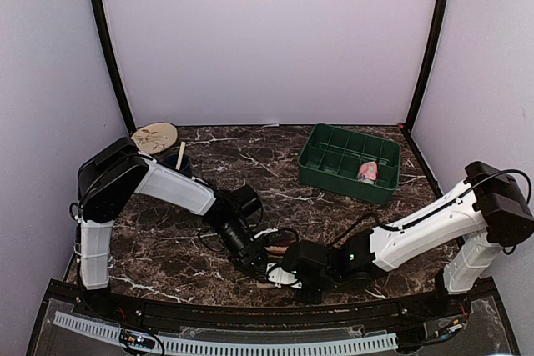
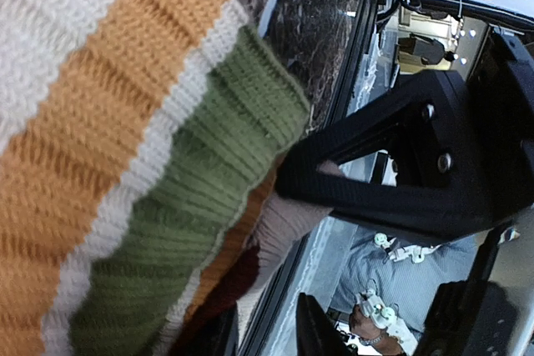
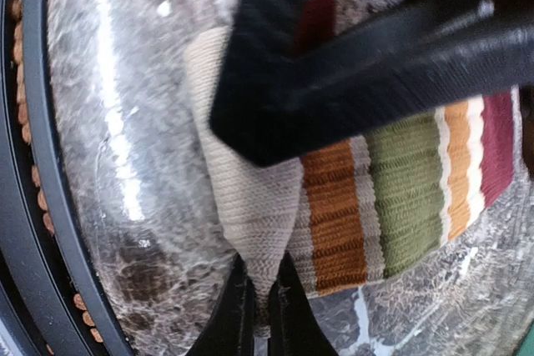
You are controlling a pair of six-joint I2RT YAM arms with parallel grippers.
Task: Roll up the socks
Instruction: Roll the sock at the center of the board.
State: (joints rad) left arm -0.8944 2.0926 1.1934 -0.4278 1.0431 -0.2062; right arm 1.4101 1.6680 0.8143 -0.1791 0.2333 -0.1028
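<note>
Right gripper (image 3: 262, 310) first: its jaws are pinched almost together on the cream end of the striped sock (image 3: 400, 189), a tight nip right at the tip. Left gripper (image 2: 264, 316) sits on the same sock from the other side, one finger lying across the maroon band, but whether its jaws actually clamp the fabric I cannot tell. The sock lies flat on the bench (image 1: 334, 206) at the near edge, between the two arms. This looks like the very start of the roll: end seized, nothing turned over yet. The next move likely calls for curling that cream end onto the stripes while the other arm pins the body. The overhead view hides nearly all of the sock. A pinkish bundle (image 1: 367, 171) in the green tray (image 1: 321, 174) is too small to identify.
</note>
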